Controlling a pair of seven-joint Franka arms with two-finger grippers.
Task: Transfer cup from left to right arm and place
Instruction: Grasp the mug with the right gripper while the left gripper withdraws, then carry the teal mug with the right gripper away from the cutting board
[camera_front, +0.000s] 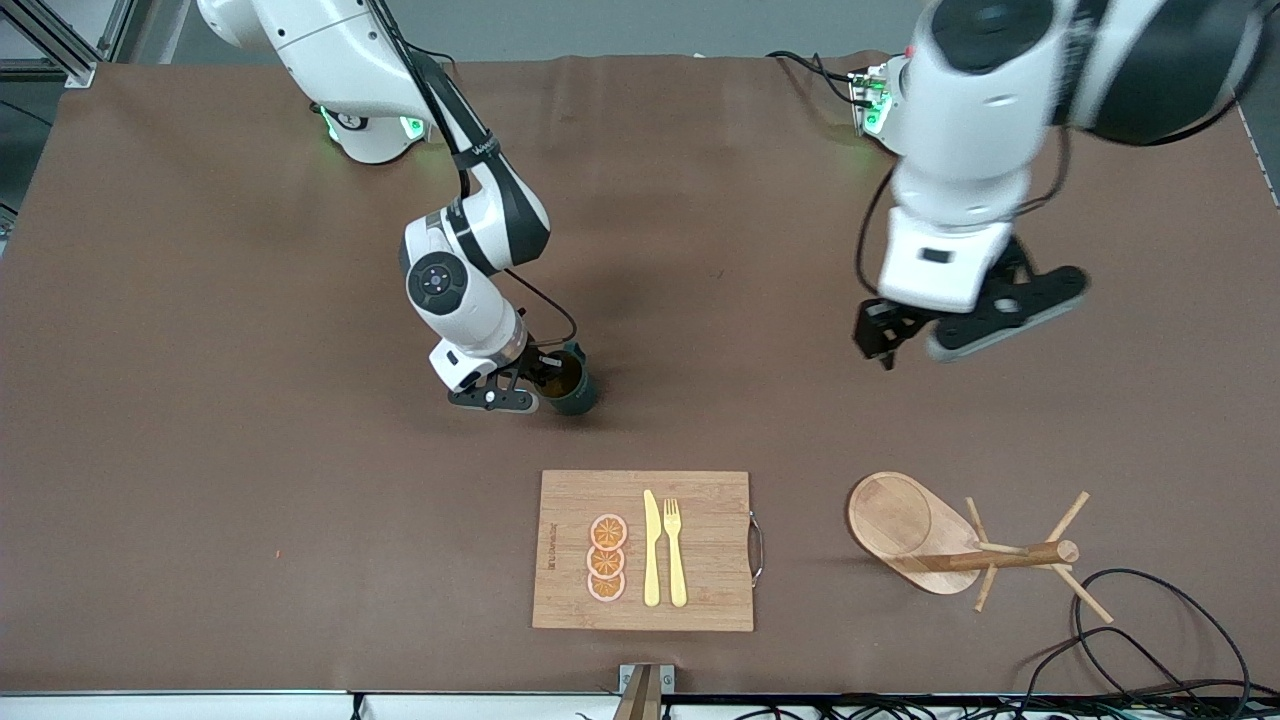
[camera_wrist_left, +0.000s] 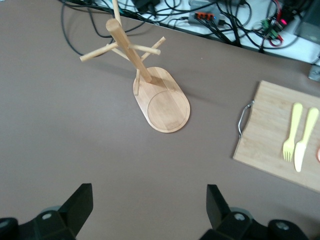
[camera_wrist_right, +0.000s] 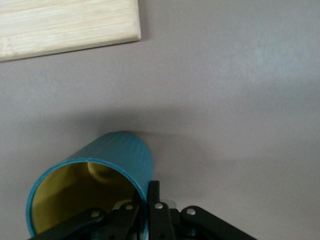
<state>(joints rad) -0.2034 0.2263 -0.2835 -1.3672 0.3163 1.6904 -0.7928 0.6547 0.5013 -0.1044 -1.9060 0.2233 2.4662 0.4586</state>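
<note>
Teal ribbed cup (camera_front: 573, 385), mustard inside, handle hidden, pinched at rim by right hand (camera_front: 535, 385) over brown bench (camera_front: 200, 400). Left hand (camera_front: 905, 340) spread, empty, above bench near bamboo mug tree (camera_front: 950, 545).

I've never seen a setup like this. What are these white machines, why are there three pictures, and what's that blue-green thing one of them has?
They are two robot arms at a brown table. The wide picture comes from a high camera facing them; the other two come from cameras on the arms' wrists.

The right pincer, low over the table, is shut on the rim of a teal cup, which is tilted; its wrist picture shows the yellowish inside.

The left pincer hangs open and empty over bare table at its own end.

Nearer the front camera lie a cutting board carrying three orange slices, a knife and a fork, and beside it a wooden mug tree.
</note>
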